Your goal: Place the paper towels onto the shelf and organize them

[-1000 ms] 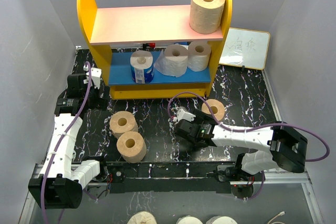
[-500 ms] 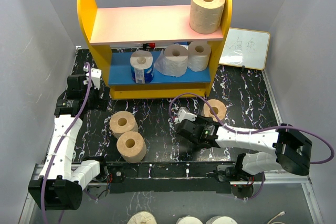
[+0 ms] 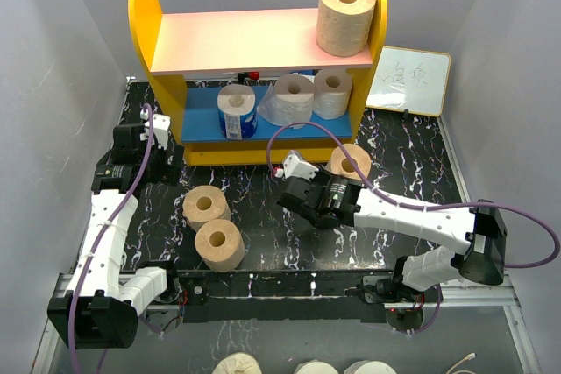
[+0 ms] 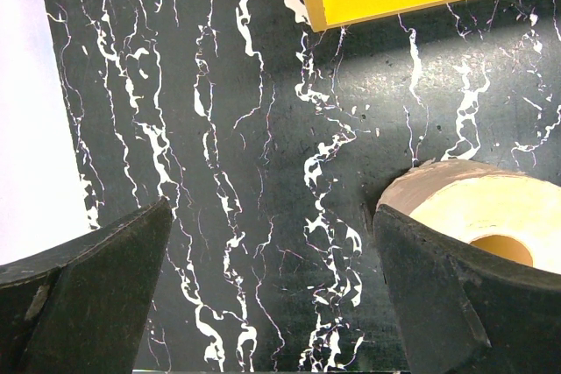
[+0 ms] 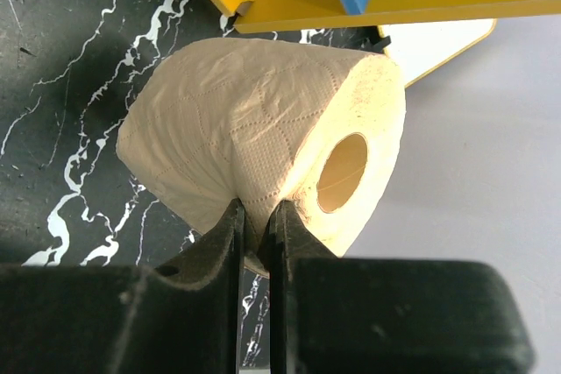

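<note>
Roll (image 3: pixel 338 165) (tan, in right claw (image 5: pixel 256 216)) points core upward.

- The shelf (image 3: pixel 145 24) has its pink top board bare from the left panel up to a top roll (image 3: pixel 346 17) at the right end.
- On the blue lower board only the left end is free. A wrapped roll (image 3: pixel 237 111), a middle white roll (image 3: pixel 292 101) and a right white roll (image 3: pixel 331 94) fill the rest.
- A far roll (image 3: pixel 204 208) and a near roll (image 3: pixel 219 244) stand just beside each other on the surface (image 3: pixel 263 225), by the left arm.
- The right arm (image 3: pixel 412 221) lies across the front of the shelf. Its end effector (image 5: pixel 256 212) is clamped on a held roll (image 3: pixel 351 162) near the shelf's right foot.
- A whiteboard (image 3: pixel 409 81) blocks the back right corner.
- Bare surface lies between the two rolls on the surface and the right arm.
</note>
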Robot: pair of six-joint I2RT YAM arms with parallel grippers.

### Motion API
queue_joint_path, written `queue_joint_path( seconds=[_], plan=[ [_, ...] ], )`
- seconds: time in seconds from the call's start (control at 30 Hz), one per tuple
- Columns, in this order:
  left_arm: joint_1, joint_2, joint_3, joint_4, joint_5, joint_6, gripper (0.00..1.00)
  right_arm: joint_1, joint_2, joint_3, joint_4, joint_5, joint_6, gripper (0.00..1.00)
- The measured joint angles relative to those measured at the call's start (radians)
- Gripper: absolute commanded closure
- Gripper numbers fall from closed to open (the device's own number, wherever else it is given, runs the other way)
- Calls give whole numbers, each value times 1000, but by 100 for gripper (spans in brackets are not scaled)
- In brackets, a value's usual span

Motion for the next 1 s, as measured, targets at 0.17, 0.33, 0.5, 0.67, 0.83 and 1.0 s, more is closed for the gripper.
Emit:
queue_joint_path(
  seconds=[0.17,0.33,0.5,0.67,0.83,1.0],
  plan=[
    [0,4,2,-1,-1,0,1,58,10,136,-113,22,7,100],
    [0,19,18,-7,-1,-1,1,178,104,334,-171,75,8,100],
    [0,34,40,-8,-2,-5,1,251,244,483,-190,127,-45,100],
    [0,34,42,-11,-2,-7,1,267,290,584,-190,173,-118,100],
    [0,34,42,-14,-3,-8,1,303,299,678,-192,246,-191,100],
    [0,35,42,-16,-3,-8,1,345,332,781,-124,327,-320,100]
  ],
)
